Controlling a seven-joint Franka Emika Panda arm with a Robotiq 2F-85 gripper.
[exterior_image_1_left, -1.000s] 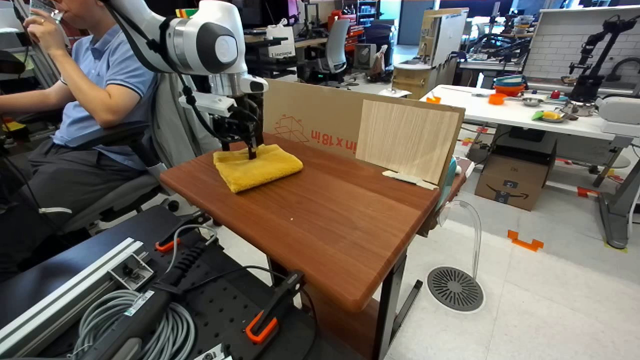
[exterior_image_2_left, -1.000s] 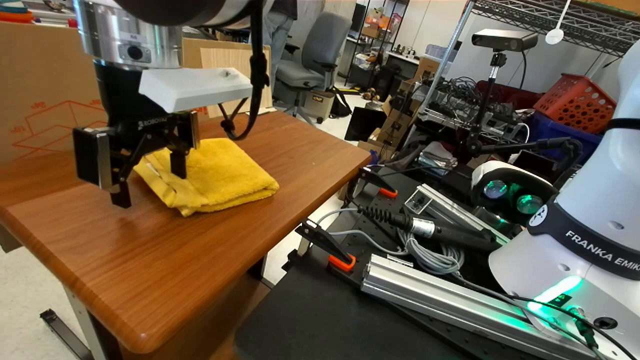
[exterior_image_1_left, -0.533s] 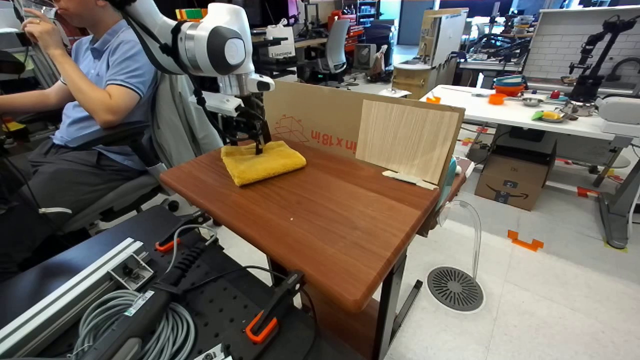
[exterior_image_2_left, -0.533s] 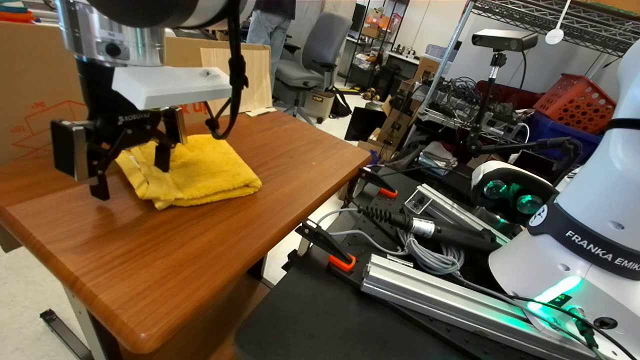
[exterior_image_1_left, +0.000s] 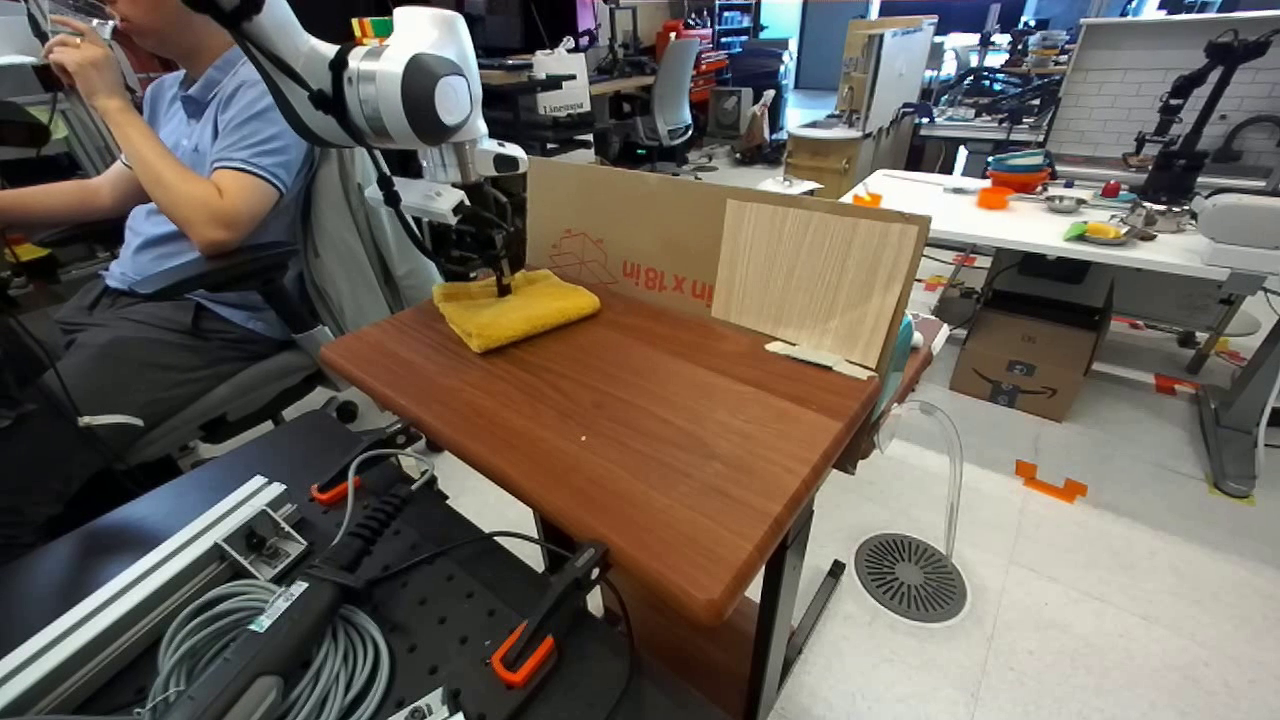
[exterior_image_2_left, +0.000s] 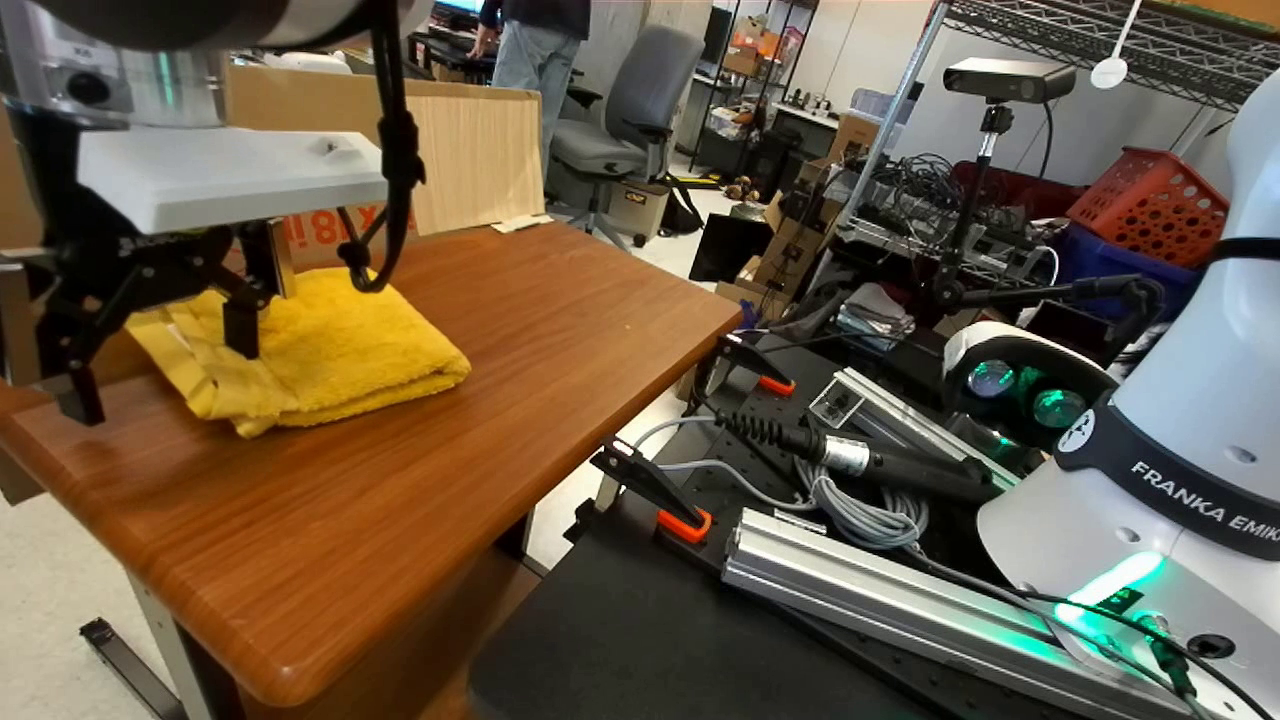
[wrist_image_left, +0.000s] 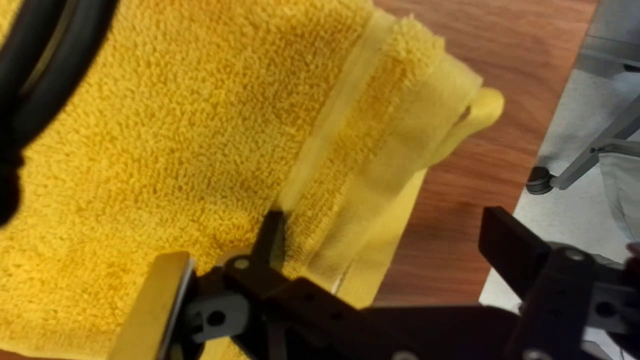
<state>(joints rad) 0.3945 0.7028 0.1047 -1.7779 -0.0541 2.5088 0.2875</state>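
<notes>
A folded yellow towel (exterior_image_1_left: 530, 318) lies on the brown wooden table (exterior_image_1_left: 650, 450). It appears in both exterior views, and in the wrist view the towel (wrist_image_left: 190, 135) fills much of the left side, with a flat hem band and a loose loop at its edge. My gripper (exterior_image_2_left: 165, 382) points down with its jaws wide apart. One of its fingers (exterior_image_2_left: 240, 325) comes down onto the towel near the hem. The opposite finger (wrist_image_left: 510, 245) is beyond the towel's edge, over bare wood and close to the table's edge. No cloth is pinched between them.
A cardboard sheet (exterior_image_1_left: 640, 215) stands along the table's back, with a light wood panel (exterior_image_1_left: 815, 280) against it. A person (exterior_image_1_left: 220, 150) sits beside the table. Alongside is a black bench (exterior_image_2_left: 640, 640) with orange-tipped clamps, coiled cable and an aluminium rail.
The gripper and towel have shifted together across the table, towards the cardboard sheet and away from the robot's base. The jaws have stayed apart throughout.
</notes>
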